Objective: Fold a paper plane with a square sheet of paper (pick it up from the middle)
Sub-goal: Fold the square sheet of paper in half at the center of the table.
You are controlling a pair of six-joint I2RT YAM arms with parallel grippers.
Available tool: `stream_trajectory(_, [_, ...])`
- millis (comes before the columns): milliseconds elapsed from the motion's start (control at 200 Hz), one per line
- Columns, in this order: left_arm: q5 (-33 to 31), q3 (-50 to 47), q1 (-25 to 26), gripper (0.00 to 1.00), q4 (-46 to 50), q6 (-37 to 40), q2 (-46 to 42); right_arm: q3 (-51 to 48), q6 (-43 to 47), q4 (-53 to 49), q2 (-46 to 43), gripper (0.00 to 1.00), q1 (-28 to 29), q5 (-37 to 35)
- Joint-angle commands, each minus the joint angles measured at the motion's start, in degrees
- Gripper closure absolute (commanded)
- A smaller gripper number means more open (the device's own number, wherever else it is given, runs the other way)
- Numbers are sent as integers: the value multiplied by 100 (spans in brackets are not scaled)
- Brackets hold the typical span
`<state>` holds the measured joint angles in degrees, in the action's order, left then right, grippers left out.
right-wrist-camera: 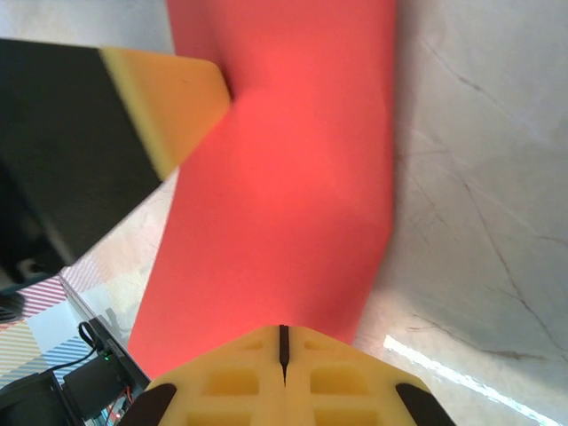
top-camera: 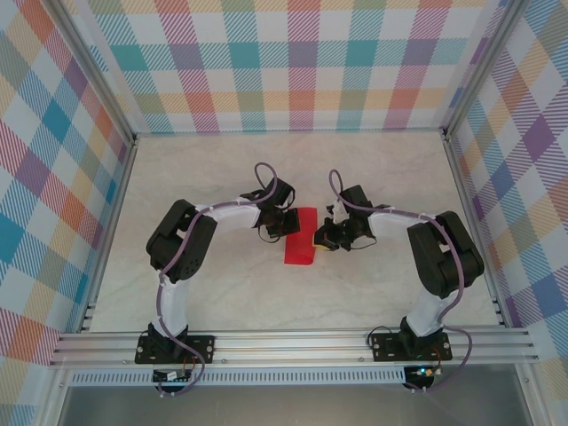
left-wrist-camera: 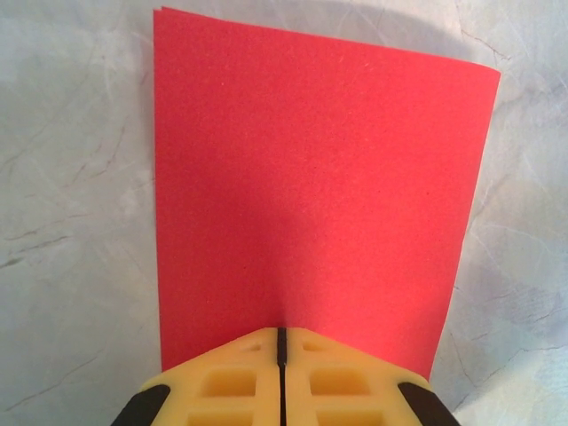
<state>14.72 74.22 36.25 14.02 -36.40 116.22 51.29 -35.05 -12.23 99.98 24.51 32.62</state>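
At the red sheet of paper, your left pincer and right pincer are each shut with nothing in their grip. The sheet is mid-desk, between the arms. Keep the left steady on the paper (a shift skews a crease) while the right works the fold.

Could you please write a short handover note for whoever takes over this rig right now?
Left gripper: shut, on the square sheet of paper.
Right gripper: shut, at the sheet's right side.
Paper: red, mid-table between the arms. From above it looks like a narrow rectangle, so it is probably folded once.
Done: grippers on both sides of the sheet. I cannot tell if it is off the table.
Left: no pointed nose or wings yet.
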Motion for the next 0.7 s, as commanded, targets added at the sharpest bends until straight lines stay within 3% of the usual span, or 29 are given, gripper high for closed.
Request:
stream_trajectory(0, [-313, 40, 22, 93, 391, -41, 363, -75, 165, 104, 193, 99, 76, 157])
stream_trajectory(345, [-266, 59, 22, 93, 400, -16, 388, -128, 94, -297, 498, 100, 107, -589])
stream_trajectory(695, [-62, 34, 18, 93, 241, 19, 479, -194, 19, -232, -160, 99, 156, -20])
